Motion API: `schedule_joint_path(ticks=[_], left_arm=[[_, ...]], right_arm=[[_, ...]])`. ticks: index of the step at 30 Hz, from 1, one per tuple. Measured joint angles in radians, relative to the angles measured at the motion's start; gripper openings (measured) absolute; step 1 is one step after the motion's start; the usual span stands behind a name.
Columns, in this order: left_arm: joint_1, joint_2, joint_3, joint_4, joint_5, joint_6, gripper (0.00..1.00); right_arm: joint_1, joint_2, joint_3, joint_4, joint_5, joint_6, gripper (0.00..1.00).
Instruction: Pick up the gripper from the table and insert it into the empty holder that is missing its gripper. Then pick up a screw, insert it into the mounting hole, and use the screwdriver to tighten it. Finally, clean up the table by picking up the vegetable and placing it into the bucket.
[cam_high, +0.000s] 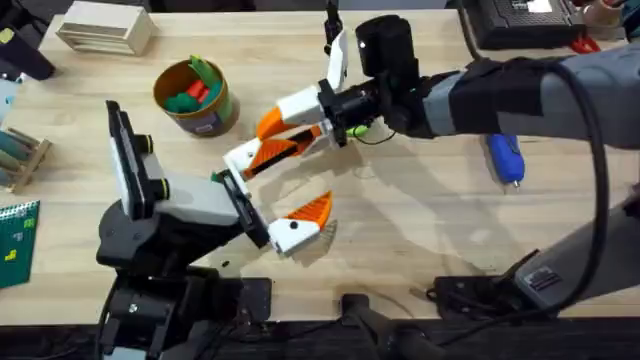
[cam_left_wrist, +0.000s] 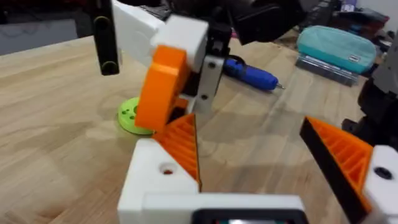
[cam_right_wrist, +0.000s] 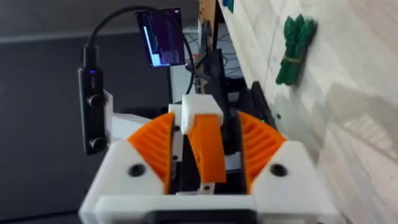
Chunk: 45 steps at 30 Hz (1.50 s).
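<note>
Insertion step: right claw (cam_right_wrist: 205, 158), clamped on the gripper (cam_right_wrist: 207, 149), probably needs lining up beside the apart left claw (cam_high: 285, 215).

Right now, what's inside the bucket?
The bucket already holds toy pieces: a red one and green ones poking above the rim. Anything beneath them is covered.
</note>
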Motion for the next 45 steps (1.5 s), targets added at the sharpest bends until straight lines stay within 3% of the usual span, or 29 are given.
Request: schedule_joint_path(ticks=[6, 8, 14, 18, 24, 27, 31, 36, 40, 45], left_arm=[[0.000, 0.000, 0.000, -0.001, 0.021, 0.003, 0.987], [0.000, 0.000, 0.000, -0.001, 0.023, 0.003, 0.987], [0.000, 0.000, 0.000, -0.001, 0.024, 0.003, 0.987], [0.000, 0.000, 0.000, -0.001, 0.024, 0.003, 0.987], [0.000, 0.000, 0.000, -0.001, 0.024, 0.003, 0.987], [0.000, 0.000, 0.000, -0.001, 0.024, 0.003, 0.987], [0.000, 0.000, 0.000, -0.001, 0.024, 0.003, 0.988], [0.000, 0.000, 0.000, -0.001, 0.024, 0.003, 0.987], [0.000, 0.000, 0.000, -0.001, 0.024, 0.003, 0.987], [0.000, 0.000, 0.000, -0.001, 0.024, 0.003, 0.987]], right_arm=[[-0.002, 0.006, 0.000, 0.012, 0.001, 0.000, 0.804], [-0.006, 0.005, 0.000, 0.012, 0.001, 0.000, 0.844], [-0.049, 0.006, 0.000, 0.018, 0.063, -0.015, 0.856], [-0.153, 0.006, 0.056, -0.051, 0.189, -0.143, 0.861], [-0.253, 0.005, 0.273, -0.506, 0.368, -0.397, 0.862], [-0.269, 0.004, 0.415, -0.815, 0.533, -0.565, 0.864], [-0.224, -0.005, 0.561, -1.099, 0.806, -0.768, 0.864], [-0.114, -0.020, 0.604, -1.256, 1.075, -0.952, 0.865], [-0.043, 0.010, 0.604, -1.312, 1.195, -1.050, 0.855], [-0.012, 0.072, 0.604, -1.320, 1.230, -1.071, 0.652]])
